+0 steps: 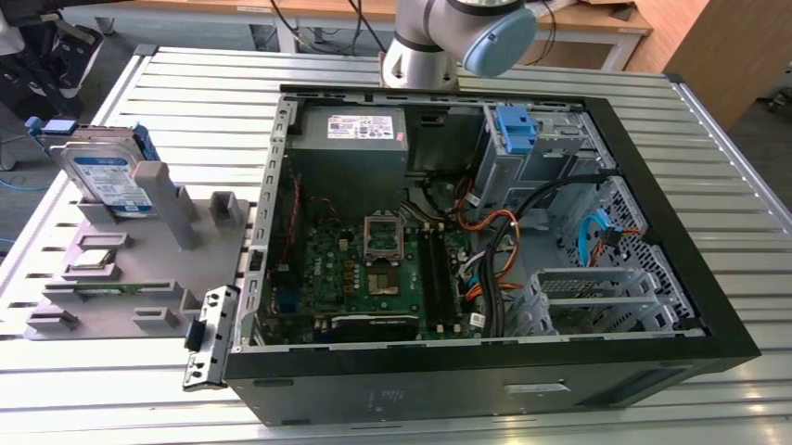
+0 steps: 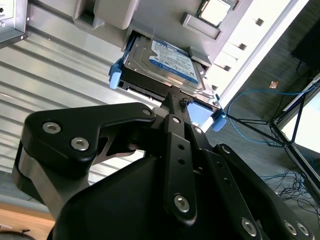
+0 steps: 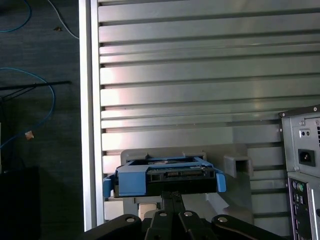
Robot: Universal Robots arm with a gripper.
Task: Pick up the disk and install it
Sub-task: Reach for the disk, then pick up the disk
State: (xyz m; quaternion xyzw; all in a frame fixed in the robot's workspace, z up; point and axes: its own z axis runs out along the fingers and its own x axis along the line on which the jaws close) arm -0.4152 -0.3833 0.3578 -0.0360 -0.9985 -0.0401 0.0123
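Note:
The disk is a silver-grey drive with a blue-and-white label in a bright blue bracket. It stands tilted in a slot of the grey holder block at the exterior view's left. Both wrist views face the disk, with the holder around it. My gripper points at the disk's near edge, its black fingers together and nothing between them. A gap separates the fingertips from the disk. The arm's base joints rise behind the computer case.
The open black computer case lies flat on the slatted metal table. Inside it are a motherboard, cables, a grey power supply and a blue bracket at the drive bay. The case's rear panel stands near the holder.

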